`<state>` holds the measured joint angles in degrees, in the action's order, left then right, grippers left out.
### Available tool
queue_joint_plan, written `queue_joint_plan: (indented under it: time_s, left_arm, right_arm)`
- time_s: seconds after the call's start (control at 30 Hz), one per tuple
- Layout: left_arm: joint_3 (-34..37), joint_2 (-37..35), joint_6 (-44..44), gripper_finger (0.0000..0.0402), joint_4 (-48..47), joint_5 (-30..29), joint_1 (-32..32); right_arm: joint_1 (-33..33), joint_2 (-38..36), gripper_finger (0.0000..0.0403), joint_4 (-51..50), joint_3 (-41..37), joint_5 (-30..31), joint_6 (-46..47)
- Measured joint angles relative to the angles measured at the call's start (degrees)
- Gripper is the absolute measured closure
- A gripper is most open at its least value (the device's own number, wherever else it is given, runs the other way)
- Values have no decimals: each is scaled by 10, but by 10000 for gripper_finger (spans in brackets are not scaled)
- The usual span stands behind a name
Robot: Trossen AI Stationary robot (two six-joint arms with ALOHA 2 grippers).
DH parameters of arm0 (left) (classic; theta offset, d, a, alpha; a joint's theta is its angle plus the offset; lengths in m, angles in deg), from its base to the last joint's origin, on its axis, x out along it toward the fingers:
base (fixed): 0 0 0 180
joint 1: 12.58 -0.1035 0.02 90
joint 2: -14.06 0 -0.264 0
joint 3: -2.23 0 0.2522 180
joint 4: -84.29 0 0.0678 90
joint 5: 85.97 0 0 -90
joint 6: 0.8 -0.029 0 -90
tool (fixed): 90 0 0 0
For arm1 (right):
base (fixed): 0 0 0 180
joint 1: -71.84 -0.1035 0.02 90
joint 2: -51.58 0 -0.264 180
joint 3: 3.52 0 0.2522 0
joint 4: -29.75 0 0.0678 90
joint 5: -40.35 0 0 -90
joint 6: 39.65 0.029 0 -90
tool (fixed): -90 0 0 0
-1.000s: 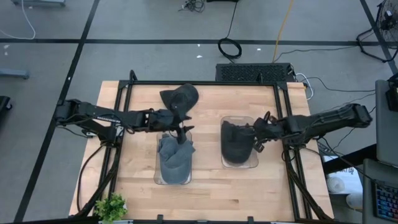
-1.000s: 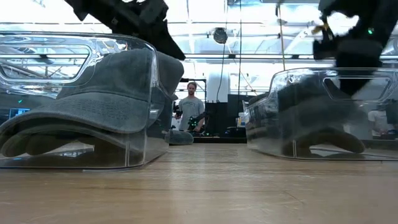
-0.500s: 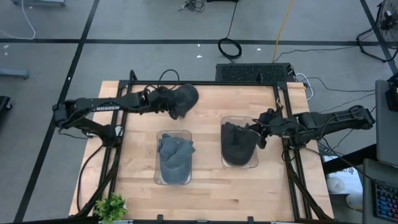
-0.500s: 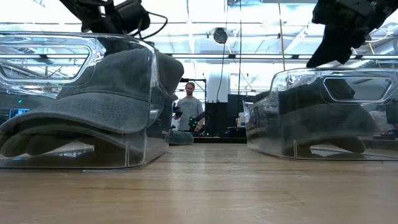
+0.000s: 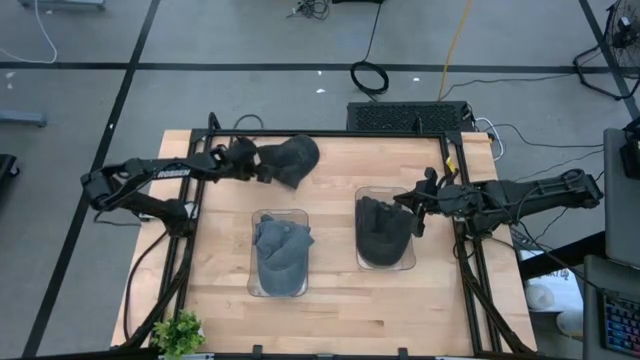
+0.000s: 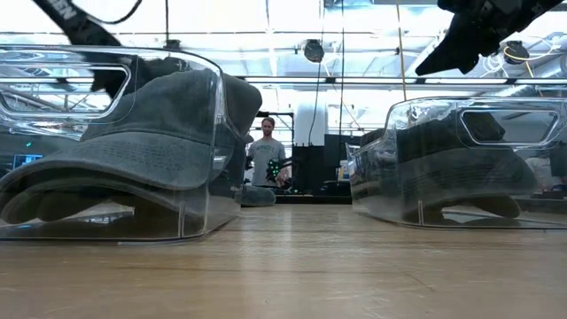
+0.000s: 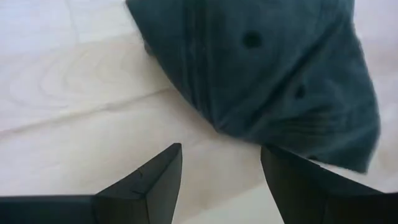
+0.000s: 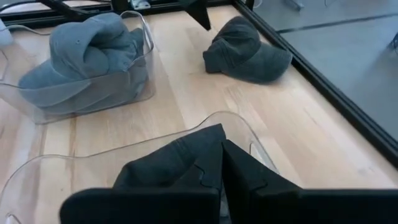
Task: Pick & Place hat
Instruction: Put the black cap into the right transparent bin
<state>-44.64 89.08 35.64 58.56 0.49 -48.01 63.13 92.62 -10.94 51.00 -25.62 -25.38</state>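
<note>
- The step in hand looks like the reach for a pick: the loose hat (image 5: 293, 159) lies on the bare bench (image 5: 340, 300) near its far edge, outside both clear bins.
- The left gripper (image 5: 262, 167) sits just beside that hat, on the side toward its own arm. In the left wrist view its fingers (image 7: 149, 183) are spread apart with nothing between them, and the hat (image 7: 273, 74) lies right ahead of the tips.
- The left bin (image 5: 278, 285) holds a grey-blue hat (image 5: 281, 250); the right bin (image 5: 386, 262) holds a dark hat (image 5: 381, 228).
- The right gripper (image 5: 419, 208) hovers at the far right rim of the right bin. In its wrist view the fingers (image 8: 205, 174) are pressed together and hold nothing.
- Next, I judge, the left arm needs to move forward and down so the spread fingers straddle a fold or the rim of the loose hat, then clamp on the cloth before lifting.
- Which bin it goes to cannot be told; both already hold a hat.
</note>
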Motion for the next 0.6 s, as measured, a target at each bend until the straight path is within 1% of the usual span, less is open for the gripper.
queue_joint_plan:
  time_s: [0.07,0.17,0.3,0.37,0.4,0.47,0.53,0.6]
  left_arm:
    - [11,0,4,171,31,13,-26]
    - [11,-1,-9,171,39,7,-49]
    - [11,0,-12,171,93,14,-78]
    - [16,0,-7,171,125,28,-90]
    - [17,3,-5,171,134,44,-95]
    - [18,16,-3,171,125,60,-101]
    - [19,34,-3,171,113,48,-105]
    - [19,56,3,171,123,42,-106]
  right_arm:
    - [0,0,403,2,0,0,-9]
    - [0,0,403,2,0,0,-11]
    - [0,0,403,1,0,0,-14]
    - [0,0,403,2,0,0,-15]
    - [0,0,403,2,0,0,-15]
    - [0,0,403,2,0,0,-15]
    - [0,0,403,2,0,-1,-14]
    - [0,0,403,2,0,-1,-14]
